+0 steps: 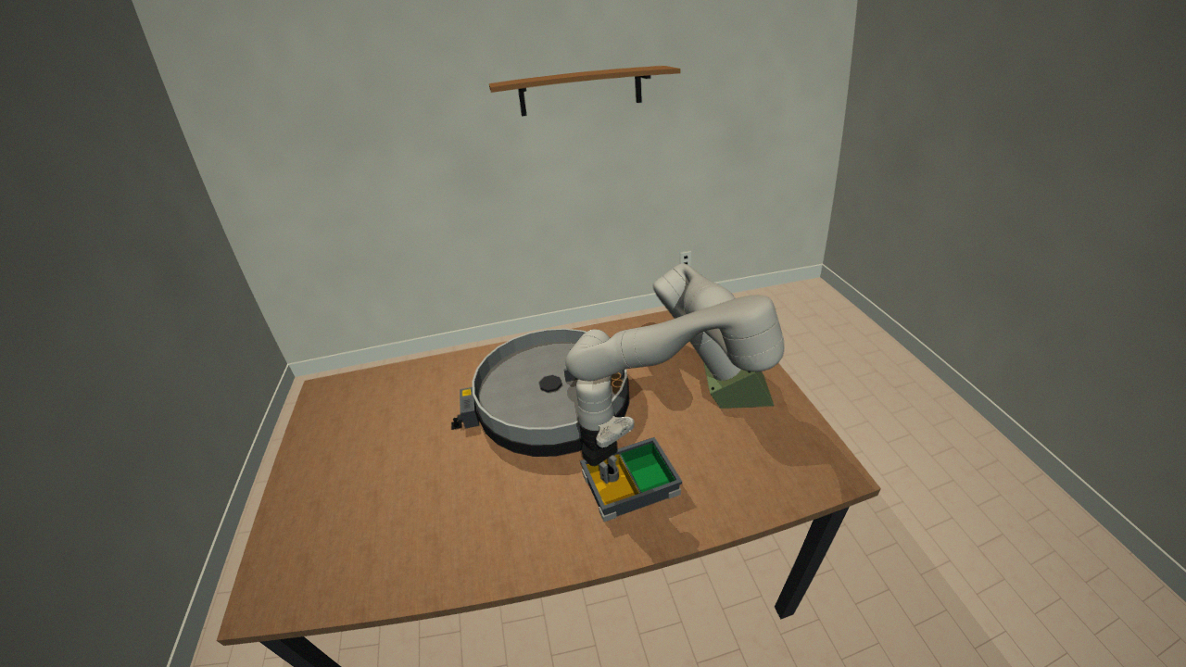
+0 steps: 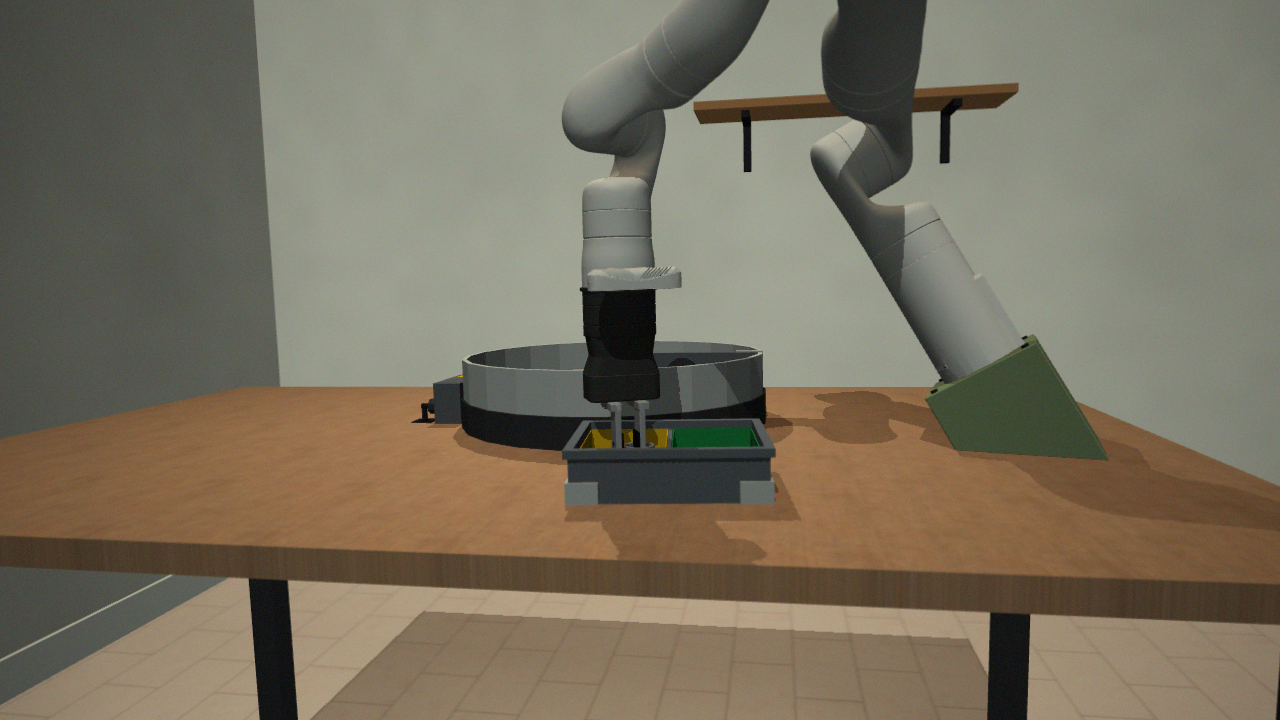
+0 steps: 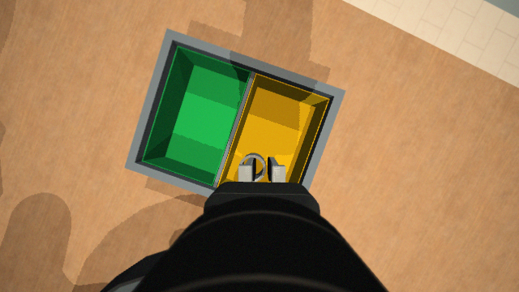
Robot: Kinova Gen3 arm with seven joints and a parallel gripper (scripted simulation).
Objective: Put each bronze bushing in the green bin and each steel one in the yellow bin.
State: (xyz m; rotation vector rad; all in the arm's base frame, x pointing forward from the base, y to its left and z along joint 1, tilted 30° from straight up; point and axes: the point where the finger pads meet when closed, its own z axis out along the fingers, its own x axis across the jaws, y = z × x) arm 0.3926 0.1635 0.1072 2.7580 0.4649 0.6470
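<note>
A brown wooden table [image 1: 372,497] [image 2: 268,483] [image 3: 405,203] carries the whole setup. The pale arm [image 1: 663,340] [image 2: 617,223] leans from a green wedge base [image 1: 750,391] [image 2: 1011,411] and reaches past the round, grey-walled turntable [image 1: 518,389] [image 2: 537,389]. Near the turntable, a grey divided tray [image 1: 647,501] [image 2: 666,479] [image 3: 135,158] holds the green bin [image 1: 650,468] [image 2: 716,437] [image 3: 203,122] and the yellow bin [image 1: 615,491] [image 2: 595,438] [image 3: 269,138] side by side. The gripper [image 1: 609,476] [image 2: 629,443] [image 3: 261,165] points down into the yellow bin, its fingers spread a little and gripping nothing. One finger stands within the outline of a grey steel bushing [image 3: 264,166], the other just outside it, with a narrow gap showing beside the ring. This bushing is in the yellow bin; whether it rests flat on the floor of the bin cannot be told. Small bronze bushings [image 1: 616,388] sit by the turntable's wall, on the side toward the base, partly hidden by the arm.
</note>
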